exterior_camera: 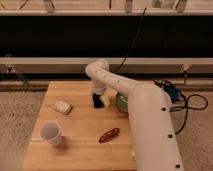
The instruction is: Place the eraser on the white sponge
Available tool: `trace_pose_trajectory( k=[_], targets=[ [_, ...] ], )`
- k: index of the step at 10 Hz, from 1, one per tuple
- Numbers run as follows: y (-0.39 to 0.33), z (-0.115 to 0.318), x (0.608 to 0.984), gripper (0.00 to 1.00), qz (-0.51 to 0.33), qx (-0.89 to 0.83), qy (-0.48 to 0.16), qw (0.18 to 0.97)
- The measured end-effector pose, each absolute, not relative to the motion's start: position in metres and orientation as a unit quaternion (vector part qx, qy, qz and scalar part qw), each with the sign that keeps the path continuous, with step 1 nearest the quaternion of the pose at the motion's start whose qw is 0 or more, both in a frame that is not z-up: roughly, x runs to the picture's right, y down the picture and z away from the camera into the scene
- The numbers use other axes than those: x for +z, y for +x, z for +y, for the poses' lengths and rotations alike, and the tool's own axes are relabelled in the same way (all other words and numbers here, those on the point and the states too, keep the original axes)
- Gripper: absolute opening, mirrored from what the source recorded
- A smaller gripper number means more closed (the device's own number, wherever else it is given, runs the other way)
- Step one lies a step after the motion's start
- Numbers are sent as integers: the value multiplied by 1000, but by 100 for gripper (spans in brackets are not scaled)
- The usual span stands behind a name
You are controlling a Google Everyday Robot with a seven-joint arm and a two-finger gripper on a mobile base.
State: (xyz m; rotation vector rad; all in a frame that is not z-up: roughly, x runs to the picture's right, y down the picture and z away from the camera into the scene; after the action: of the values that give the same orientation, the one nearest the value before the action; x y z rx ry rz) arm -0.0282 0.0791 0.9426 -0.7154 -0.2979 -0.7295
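The white sponge lies flat on the left part of the wooden table. My white arm reaches down from the right to the table's middle back. Its gripper hangs open there, well to the right of the sponge. The gripper's black fingers show at the arm's end, low at the tabletop. I cannot tell whether the fingers touch the eraser. A yellowish patch sits just to the gripper's right, half hidden by the arm.
A white paper cup stands near the front left corner. A reddish-brown elongated object lies at the front middle. Something green peeks out behind my arm. Cables trail on the floor to the right.
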Motion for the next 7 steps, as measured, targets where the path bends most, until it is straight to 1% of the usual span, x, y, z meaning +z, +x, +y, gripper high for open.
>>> trace_pose_trajectory(
  k=[1,4,5,6,7],
  targets=[
    [-28,80,945,73,-143,-346,-341,862],
    [-33,83,947,72,-145,-346,-342,861],
    [-32,83,948,68,-145,-346,-342,861],
    [-32,83,949,59,-144,-345,-342,862],
    [-33,85,950,47,-143,-342,-344,862]
  ],
)
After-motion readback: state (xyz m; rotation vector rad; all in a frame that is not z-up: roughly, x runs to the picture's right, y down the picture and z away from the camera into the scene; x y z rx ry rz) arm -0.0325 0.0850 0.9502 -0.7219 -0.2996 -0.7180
